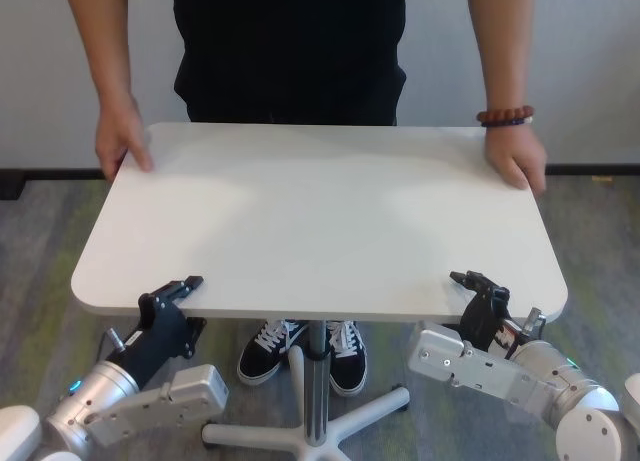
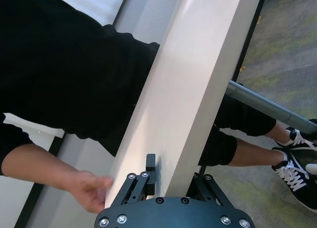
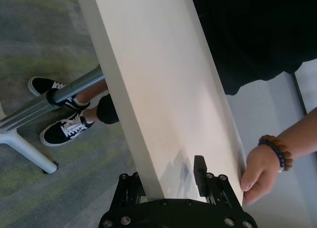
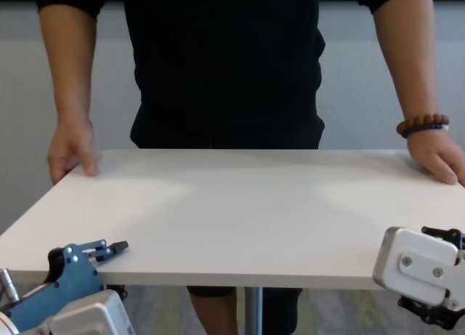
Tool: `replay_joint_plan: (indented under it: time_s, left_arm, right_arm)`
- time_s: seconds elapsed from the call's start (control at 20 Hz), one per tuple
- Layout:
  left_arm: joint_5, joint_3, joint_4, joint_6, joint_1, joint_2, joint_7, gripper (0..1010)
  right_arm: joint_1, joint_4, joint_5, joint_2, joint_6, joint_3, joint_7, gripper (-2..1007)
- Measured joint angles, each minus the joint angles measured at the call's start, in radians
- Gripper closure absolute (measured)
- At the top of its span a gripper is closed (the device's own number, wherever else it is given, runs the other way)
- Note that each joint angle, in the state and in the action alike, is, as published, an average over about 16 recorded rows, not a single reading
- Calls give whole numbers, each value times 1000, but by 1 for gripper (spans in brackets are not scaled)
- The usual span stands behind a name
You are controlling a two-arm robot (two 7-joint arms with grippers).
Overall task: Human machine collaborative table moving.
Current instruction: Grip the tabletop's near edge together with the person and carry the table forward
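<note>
White rectangular worktop [image 1: 320,221], long axis running left to right, level on a slim grey pole [image 1: 316,381] over grey-green carpet [image 1: 40,241]. The left gripper [image 1: 185,286] and right gripper [image 1: 472,281] have their fingers pinching the near edge, near its left and right corners. The human [image 1: 290,41] stands at the far side before a pale wall [image 4: 14,131], hands [image 1: 122,141] on both far corners.

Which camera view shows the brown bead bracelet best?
The right wrist view: the bracelet is closest there, with single beads visible. The head and chest views show it farther off on the person's wrist. The left wrist view does not show it.
</note>
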Motion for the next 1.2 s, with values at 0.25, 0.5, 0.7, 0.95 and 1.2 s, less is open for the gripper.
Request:
replay_joint_plan:
  time_s: [0.25,0.5,0.7,0.95,1.2]
  left_arm:
    - [0,0,0,0,0,0,0,696]
    - [0,0,0,0,0,0,-2,696]
    - [1,1,-4,3,0,1,-4,696]
    - [5,4,-16,10,-1,3,-8,696]
    - [11,8,-39,18,-1,8,-11,697]
  right_arm:
    - [0,0,0,0,0,0,0,407]
    - [1,0,-1,0,0,-1,1,407]
    - [5,0,-7,1,-7,-3,7,407]
    - [12,2,-12,1,-24,-3,19,407]
    - [19,1,-17,0,-47,2,34,407]
